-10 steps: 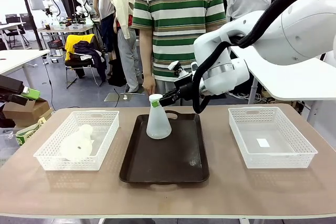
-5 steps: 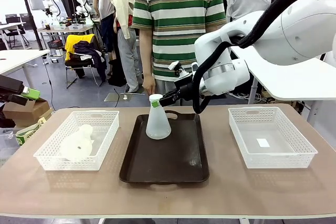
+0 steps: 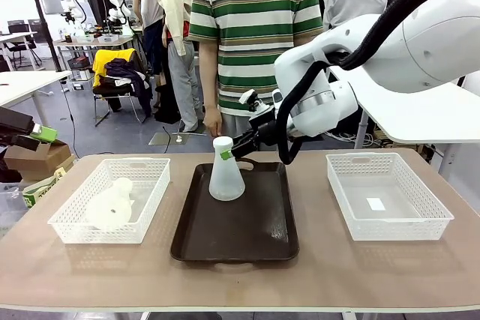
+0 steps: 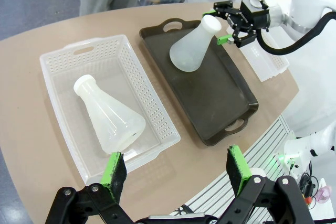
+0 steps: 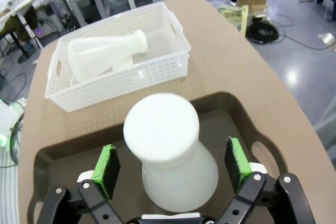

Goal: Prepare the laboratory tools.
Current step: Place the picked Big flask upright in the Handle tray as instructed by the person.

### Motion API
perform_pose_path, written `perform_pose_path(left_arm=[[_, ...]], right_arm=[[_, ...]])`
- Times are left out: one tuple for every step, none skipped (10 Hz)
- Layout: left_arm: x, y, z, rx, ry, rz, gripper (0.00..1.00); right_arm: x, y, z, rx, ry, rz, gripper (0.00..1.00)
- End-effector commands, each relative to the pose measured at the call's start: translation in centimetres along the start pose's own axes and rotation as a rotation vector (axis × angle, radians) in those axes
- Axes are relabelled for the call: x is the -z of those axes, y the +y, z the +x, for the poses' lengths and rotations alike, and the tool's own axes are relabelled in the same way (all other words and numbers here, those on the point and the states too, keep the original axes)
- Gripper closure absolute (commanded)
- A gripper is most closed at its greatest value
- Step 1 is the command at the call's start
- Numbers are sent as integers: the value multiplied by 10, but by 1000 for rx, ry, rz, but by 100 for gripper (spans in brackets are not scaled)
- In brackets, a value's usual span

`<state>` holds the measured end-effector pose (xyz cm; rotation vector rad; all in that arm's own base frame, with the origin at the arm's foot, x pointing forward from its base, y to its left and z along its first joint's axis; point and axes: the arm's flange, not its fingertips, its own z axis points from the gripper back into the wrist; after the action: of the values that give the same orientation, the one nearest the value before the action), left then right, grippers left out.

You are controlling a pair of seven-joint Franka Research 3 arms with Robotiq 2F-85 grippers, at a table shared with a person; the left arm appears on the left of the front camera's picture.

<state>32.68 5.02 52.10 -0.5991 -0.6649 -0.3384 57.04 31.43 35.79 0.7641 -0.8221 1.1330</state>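
Upright flask: I see the upright flask [image 3: 226,174] standing on its wide base on the far half of the dark tray [image 3: 247,234], near the far handle, mouth up.
Flask against right fingers: the right fingers [image 5: 106,170] straddle the neck just under the mouth, one green pad on each side. In the right wrist view I can see tray showing between each pad and the frosted neck [image 5: 173,150], so neither pad touches it.
Right fingers state: spread wide and released, holding nothing.
Right arm pose: the right arm [image 3: 390,43] comes in from the right, crosses the far edge of the tabletop [image 3: 322,275] and points its fingers [image 3: 234,150] roughly level toward the robot's left, at neck height.
Second flask: the second flask [image 4: 107,116] lies on its side in the left basket [image 4: 152,103], neck toward the far end, base toward the near wall.
Left fingers: the left fingers [image 4: 114,174] hang high over the near left edge of the tabletop, looking down on basket and tray [image 4: 231,93], well apart from both flasks.
Left fingers state: spread apart and empty.
Right basket: the right basket [image 3: 397,228] sits on the right of the tray, apart from it.
Person: a person [image 3: 255,35] in a striped shirt stands at the far side, behind the tray.
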Motion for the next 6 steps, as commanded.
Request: perform_pose_path(left_arm=[[-1,4,0,16,-6,-18,0],[-1,4,0,16,-6,-18,0],[-1,4,0,16,-6,-18,0],[-1,4,0,16,-6,-18,0],[-1,4,0,16,-6,-18,0],[-1,4,0,16,-6,-18,0]], right_arm=[[-6,4,-2,8,79,-30,0],[-8,4,-3,11,87,-33,0],[-8,2,-3,22,112,-42,0],[-6,0,-1,34,132,-60,0],[-5,0,-5,-2,72,-25,0],[-5,0,-5,-2,72,-25,0]])
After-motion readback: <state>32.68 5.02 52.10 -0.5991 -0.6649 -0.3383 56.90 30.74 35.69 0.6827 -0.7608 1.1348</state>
